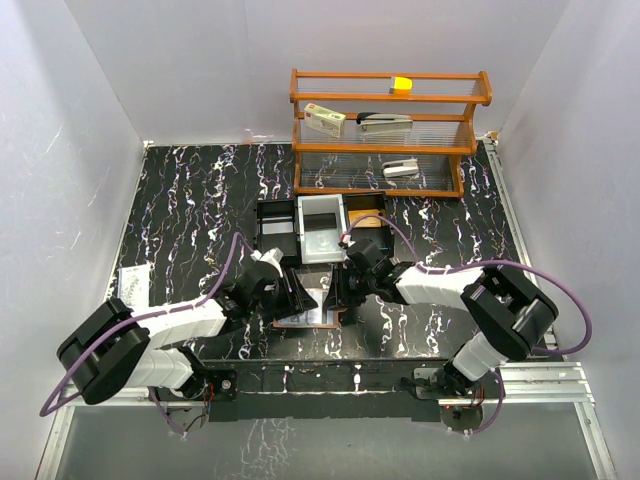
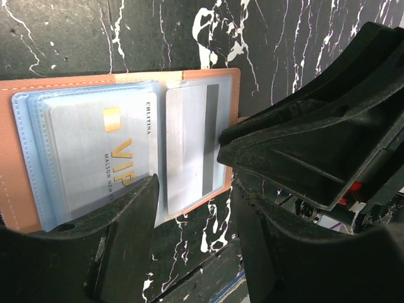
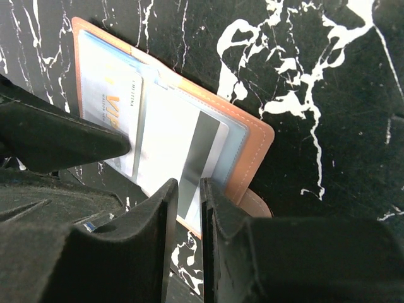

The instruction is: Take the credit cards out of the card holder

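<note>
The card holder (image 2: 213,79) lies open and flat on the black marble table (image 2: 63,38), at the near middle, between the two arms. Its pale blue pockets show a silver VIP card (image 2: 95,158) in one half and a striped card (image 2: 189,145) in the other. The striped card lies wholly within the leather edge.

I judge the holder soft, light and easy to drag, while the cards are thin, stiff and slippery. So the best hold is on a card's free edge, with the leather pressed down.

The right gripper (image 3: 189,186) has its fingers almost together, and the striped card lies flat beneath the thin slit; it is not clamped on this card. The left gripper (image 2: 194,189) is spread wide, low over the VIP half, gripping nothing.

Farther back stand a black tray (image 1: 275,222) and a white tray (image 1: 322,225), then a wooden shelf (image 1: 390,130).
</note>
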You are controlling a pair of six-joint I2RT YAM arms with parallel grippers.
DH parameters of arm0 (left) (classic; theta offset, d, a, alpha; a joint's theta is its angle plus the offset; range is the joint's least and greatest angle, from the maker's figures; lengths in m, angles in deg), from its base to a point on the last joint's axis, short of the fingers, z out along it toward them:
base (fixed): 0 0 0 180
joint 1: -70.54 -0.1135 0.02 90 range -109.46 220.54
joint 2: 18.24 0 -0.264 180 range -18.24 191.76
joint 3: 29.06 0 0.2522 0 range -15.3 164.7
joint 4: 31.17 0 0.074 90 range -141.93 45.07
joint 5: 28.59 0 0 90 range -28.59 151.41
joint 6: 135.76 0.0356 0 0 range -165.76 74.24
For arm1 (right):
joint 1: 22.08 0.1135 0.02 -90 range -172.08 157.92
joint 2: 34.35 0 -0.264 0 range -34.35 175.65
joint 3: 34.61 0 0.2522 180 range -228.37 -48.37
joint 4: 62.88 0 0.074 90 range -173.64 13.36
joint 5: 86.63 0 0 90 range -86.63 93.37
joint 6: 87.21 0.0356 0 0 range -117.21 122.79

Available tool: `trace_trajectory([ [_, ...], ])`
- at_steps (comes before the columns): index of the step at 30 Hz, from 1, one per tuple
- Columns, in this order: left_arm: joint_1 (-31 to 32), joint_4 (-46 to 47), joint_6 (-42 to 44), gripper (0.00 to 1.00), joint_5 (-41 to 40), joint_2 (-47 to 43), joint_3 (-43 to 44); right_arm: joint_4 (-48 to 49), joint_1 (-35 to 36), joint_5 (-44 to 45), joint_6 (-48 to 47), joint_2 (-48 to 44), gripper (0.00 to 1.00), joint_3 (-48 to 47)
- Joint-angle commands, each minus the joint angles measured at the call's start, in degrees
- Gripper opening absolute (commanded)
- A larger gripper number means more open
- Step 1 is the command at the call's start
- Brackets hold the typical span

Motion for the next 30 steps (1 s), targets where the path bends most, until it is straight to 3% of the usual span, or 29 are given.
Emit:
trace_trajectory([
  [1, -0.03, -2.80, 1.60, 0.51, -2.48, -0.14, 0.53, 0.84, 0.14, 2.36, -1.79, 2.10, 0.20, 4.15],
  [13, -0.03, -1.28, 1.00, 0.47, 0.52, 7.35, 2.21, 7.62, -0.40, -0.46, 2.61, 1.83, 0.20, 9.21],
  [19, -0.07, 2.87, -1.53, 0.49, 0.22, 3.66, -0.76, 8.69, -0.94, -0.98, 3.49, 2.20, 0.20, 10.12],
  [25, -0.05, -6.20, 1.07, 0.53, -4.02, -0.81, 1.21, 8.35, -1.32, 0.50, 4.73, 1.69, 0.19, 11.21],
  [30, -0.03, -13.13, 6.44, 0.55, -3.84, 1.75, 4.54, 8.79, -1.54, 1.03, 5.41, 2.17, 0.19, 11.86],
])
